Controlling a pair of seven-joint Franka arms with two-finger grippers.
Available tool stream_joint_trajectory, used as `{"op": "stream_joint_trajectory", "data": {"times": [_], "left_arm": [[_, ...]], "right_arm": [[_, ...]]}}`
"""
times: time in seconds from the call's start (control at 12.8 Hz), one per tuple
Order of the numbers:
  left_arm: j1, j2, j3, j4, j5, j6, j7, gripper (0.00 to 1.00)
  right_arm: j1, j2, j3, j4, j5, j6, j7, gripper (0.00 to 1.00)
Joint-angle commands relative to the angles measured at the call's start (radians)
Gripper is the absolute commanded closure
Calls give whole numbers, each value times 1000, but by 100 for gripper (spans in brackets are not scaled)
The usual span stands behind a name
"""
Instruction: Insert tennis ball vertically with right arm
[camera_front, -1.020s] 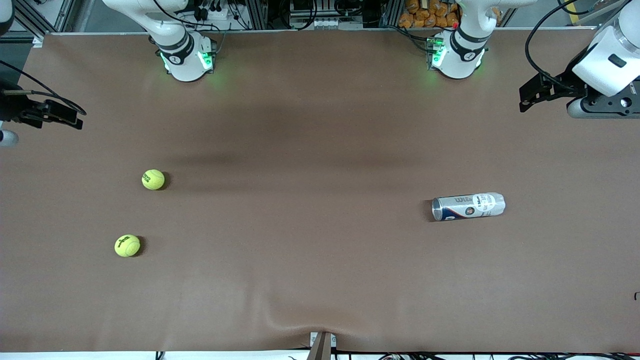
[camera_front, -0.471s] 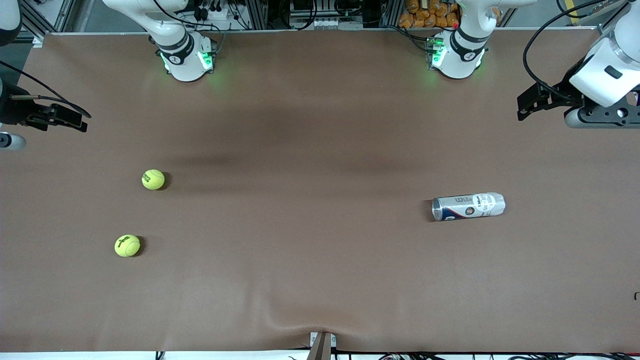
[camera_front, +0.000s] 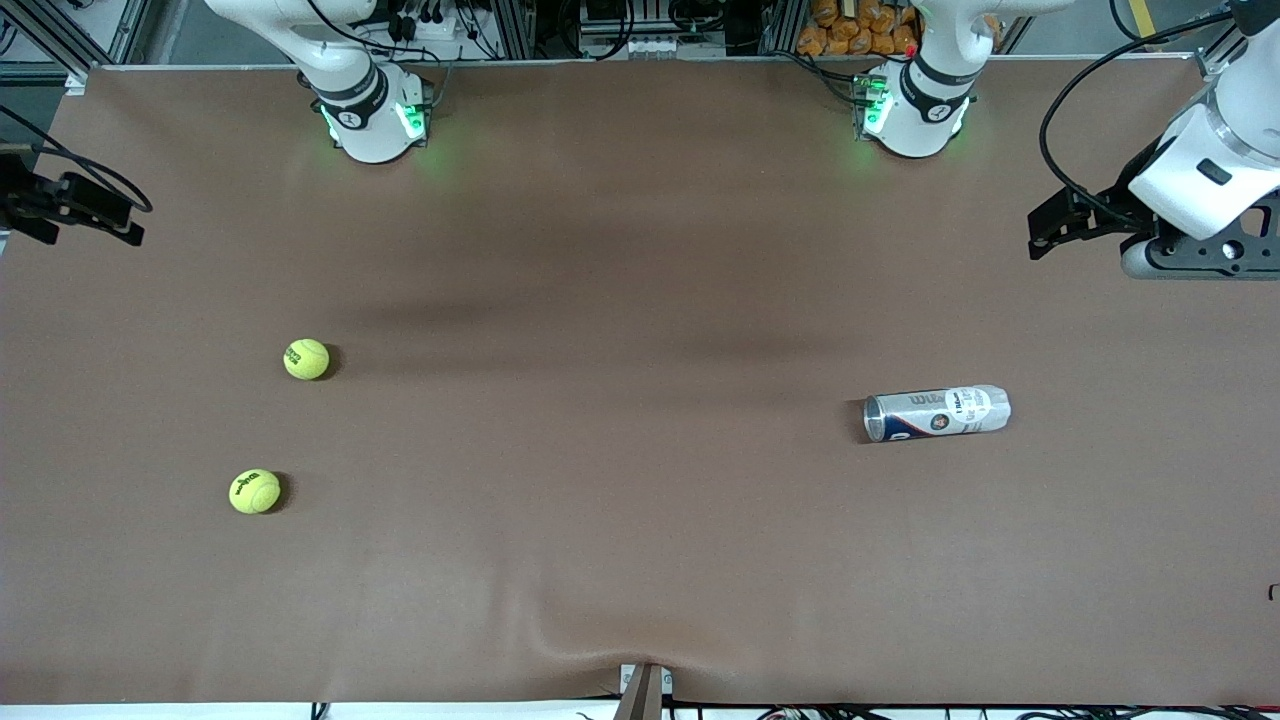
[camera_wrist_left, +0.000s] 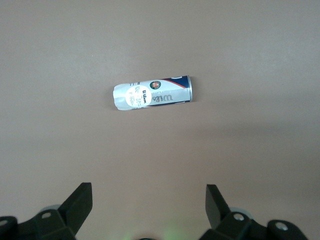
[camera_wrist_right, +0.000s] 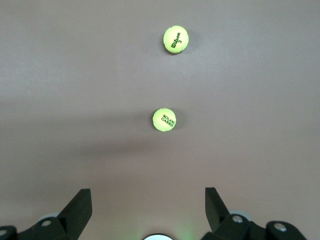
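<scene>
Two tennis balls sit on the brown table (camera_front: 640, 560) toward the right arm's end: one ball (camera_front: 306, 359) farther from the front camera, the second ball (camera_front: 255, 492) nearer to it. Tube can (camera_front: 937, 412) is the landmark: it lies on its side toward the left arm's end, well apart from both balls, open mouth turned toward them.

Right tool (camera_wrist_right: 148, 207) hangs high over the table edge at its own arm's end, fingers spread wide, nothing held; both balls show below it in the right wrist view. Left tool (camera_wrist_left: 149, 206) hangs high near the can, at the left arm's end of it, fingers also spread wide and empty; that arm looks to be waiting.

Handling guess: ball is light, felt-covered, springy, so not slippery and not fragile, but round and likely to roll if nudged off-centre. Best hold is across the widest middle, fingers coming straight down, one each side.

Can looks like thin light plastic, likely to roll or skid, and it is not upright yet, so a vertical insert seems to need it stood up or steadied first.
</scene>
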Motion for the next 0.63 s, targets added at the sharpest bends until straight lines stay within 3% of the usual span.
{"op": "stream_joint_trajectory", "data": {"times": [0.0, 0.55], "left_arm": [[2, -1, -2, -4, -16, 15, -8, 0], [-1, 1, -2, -2, -17, 20, -8, 0]], "right_arm": [[5, 1, 1, 22, 2, -19, 23, 0], [5, 6, 1, 16, 2, -16, 30, 0]]}}
